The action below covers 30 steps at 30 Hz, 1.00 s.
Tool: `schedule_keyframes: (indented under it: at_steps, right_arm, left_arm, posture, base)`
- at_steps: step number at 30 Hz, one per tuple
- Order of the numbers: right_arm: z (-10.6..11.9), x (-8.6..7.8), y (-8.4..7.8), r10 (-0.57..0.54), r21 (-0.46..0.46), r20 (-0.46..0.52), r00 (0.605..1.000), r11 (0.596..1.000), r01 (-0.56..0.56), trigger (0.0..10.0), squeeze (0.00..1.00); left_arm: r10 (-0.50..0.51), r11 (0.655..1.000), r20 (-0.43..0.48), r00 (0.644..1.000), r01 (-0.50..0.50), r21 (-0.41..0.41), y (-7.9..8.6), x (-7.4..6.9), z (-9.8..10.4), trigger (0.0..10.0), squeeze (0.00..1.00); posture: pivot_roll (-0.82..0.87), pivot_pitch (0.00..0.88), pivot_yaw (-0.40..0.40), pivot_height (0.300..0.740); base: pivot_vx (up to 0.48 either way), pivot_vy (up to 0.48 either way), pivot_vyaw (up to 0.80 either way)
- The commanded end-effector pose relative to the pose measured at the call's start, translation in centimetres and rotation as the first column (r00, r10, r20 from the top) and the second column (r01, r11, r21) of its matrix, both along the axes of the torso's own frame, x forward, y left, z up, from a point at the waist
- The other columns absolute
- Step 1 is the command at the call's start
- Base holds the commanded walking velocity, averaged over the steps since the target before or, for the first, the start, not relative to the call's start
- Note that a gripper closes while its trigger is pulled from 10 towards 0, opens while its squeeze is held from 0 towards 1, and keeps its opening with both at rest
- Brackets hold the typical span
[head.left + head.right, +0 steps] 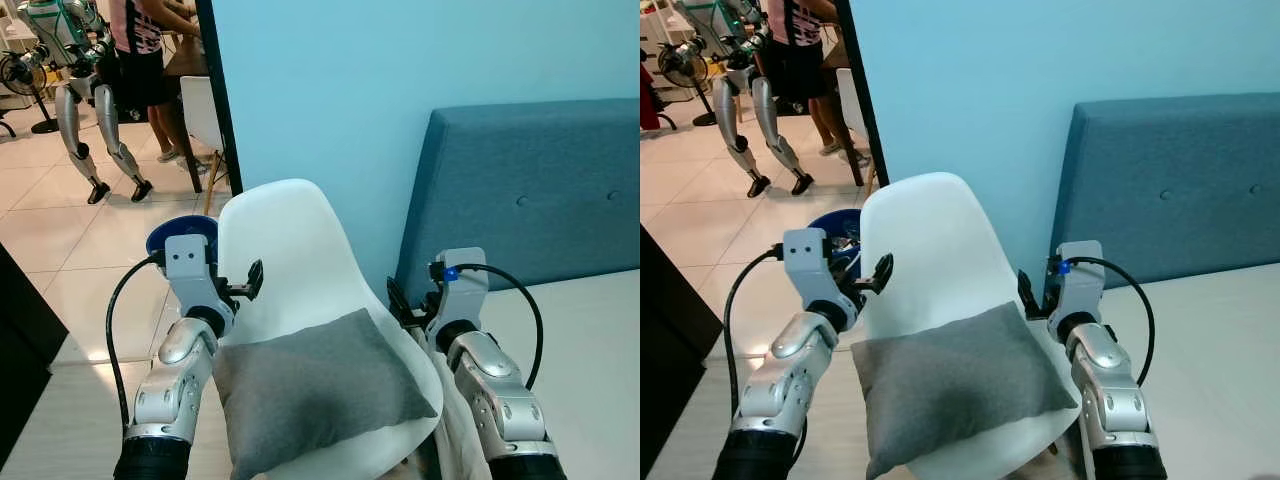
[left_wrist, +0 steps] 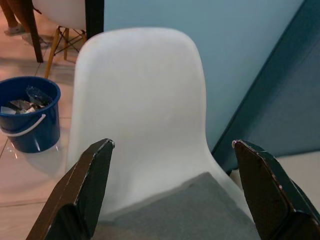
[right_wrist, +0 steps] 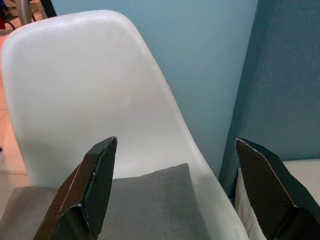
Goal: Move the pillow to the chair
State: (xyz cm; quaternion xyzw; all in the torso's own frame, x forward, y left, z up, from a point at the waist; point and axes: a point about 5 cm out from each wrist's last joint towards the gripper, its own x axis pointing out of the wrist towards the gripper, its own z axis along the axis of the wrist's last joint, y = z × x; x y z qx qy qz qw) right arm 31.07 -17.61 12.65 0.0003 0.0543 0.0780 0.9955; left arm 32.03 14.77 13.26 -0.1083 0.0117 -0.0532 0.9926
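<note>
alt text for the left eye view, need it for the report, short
A grey pillow lies on the seat of a white chair, with the robot's open left gripper and open right gripper raised on either side of it, touching nothing. Behind are a light blue wall, a blue padded headboard and, far left, a person beside another robot.

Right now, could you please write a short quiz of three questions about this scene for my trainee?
1. True or false: the grey pillow lies on the seat of the white chair.
2. What stands on the floor beside the chair? A) a blue bucket B) a red stool C) a green basket
3. Fill in: the left hand and the right hand are both ____, holding nothing.

Key: 1 true; 2 A; 3 open.
</note>
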Motion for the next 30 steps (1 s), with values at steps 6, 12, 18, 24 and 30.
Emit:
schedule_keyframes:
  at_steps: [6, 12, 18, 24, 30]
  right_arm:
    - [-0.40, 0.01, 0.09, 0.007, 0.016, -0.007, 1.000, 1.000, -0.007, 10.0, 0.00]
    - [-0.53, 0.05, 0.09, 0.010, 0.019, -0.016, 1.000, 1.000, -0.009, 10.0, 0.00]
    - [-0.65, 0.06, 0.02, 0.011, 0.011, -0.023, 1.000, 1.000, -0.011, 10.0, 0.00]
    - [-0.68, 0.04, -0.04, 0.010, 0.007, -0.024, 1.000, 1.000, -0.009, 10.0, 0.00]
    - [-0.66, 0.05, -0.08, 0.010, 0.000, -0.027, 1.000, 1.000, -0.010, 10.0, 0.00]
  left_arm:
    - [0.000, 1.000, -0.024, 1.000, 0.001, 0.030, 0.03, 0.12, -0.63, 10.0, 0.00]
    - [0.000, 0.999, -0.027, 1.000, 0.001, 0.032, 0.03, 0.09, -0.73, 10.0, 0.00]
    - [-0.002, 0.999, -0.026, 1.000, 0.002, 0.033, -0.01, 0.13, -0.74, 10.0, 0.00]
    - [-0.004, 0.999, -0.025, 1.000, 0.005, 0.032, -0.07, 0.14, -0.74, 10.0, 0.00]
    - [-0.007, 1.000, -0.025, 1.000, 0.007, 0.020, -0.07, 0.18, -0.69, 10.0, 0.00]
  posture:
    - [-0.06, 0.000, -0.010, 0.740]
    - [-0.06, 0.000, -0.011, 0.740]
    - [-0.06, 0.000, -0.011, 0.740]
    - [-0.06, 0.000, -0.010, 0.740]
    - [-0.06, 0.000, -0.012, 0.740]
  base:
    - [-0.450, 0.000, 0.00]
    - [-0.381, 0.000, -0.09]
    - [-0.373, 0.000, -0.72]
    - [-0.355, 0.000, -0.77]
    - [-0.313, 0.000, -0.77]
